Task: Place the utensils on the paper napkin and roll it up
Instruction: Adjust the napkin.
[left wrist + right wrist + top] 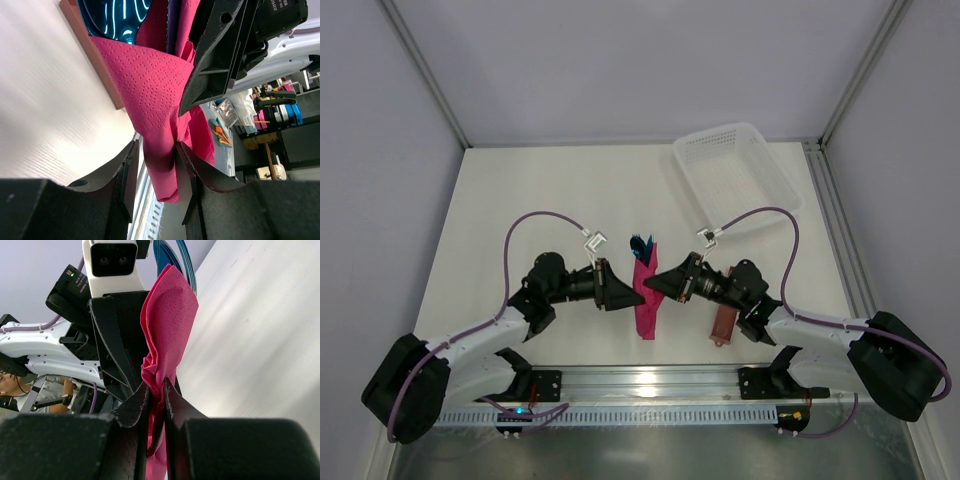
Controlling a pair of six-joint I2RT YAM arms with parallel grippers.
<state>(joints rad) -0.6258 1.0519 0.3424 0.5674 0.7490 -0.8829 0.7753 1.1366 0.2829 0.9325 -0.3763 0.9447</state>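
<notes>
Black fingers (131, 165) of the left hand (157, 148) fill the left wrist view, part open around a fold of the magenta paper napkin (150, 90). The right hand (156, 390) faces it from the other side, its jaws closed tight on the same napkin. From above, the napkin is gathered into a long narrow bundle near the middle of the desk (540, 190), between the two hands. The blue utensils (641, 243) poke out of its far end. A reddish-brown sleeve (723, 322) lies flat just right of the right hand, and a white mesh basket (735, 170) sits at the far right.
</notes>
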